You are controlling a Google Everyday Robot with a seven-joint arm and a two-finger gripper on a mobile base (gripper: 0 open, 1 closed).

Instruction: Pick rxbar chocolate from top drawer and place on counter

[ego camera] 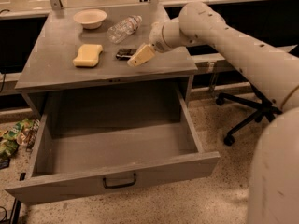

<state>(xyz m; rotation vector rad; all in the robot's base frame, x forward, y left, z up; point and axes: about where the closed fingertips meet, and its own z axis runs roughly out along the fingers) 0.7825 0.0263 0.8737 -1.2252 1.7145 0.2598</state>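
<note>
The rxbar chocolate (124,53), a small dark wrapper, lies flat on the grey counter (56,64) between the yellow sponge and my gripper. My gripper (141,56) is low over the counter at the bar's right end, touching or just overlapping it; it does not grip the bar. The top drawer (117,148) is pulled fully open below the counter, its inside bare, with a black handle (120,181) on the front panel.
A yellow sponge (88,55), a white bowl (89,18) and a clear plastic bottle (124,28) lying on its side are on the counter. An office chair base (243,113) stands on the floor at right. Wrappers (11,136) lie on the floor at left.
</note>
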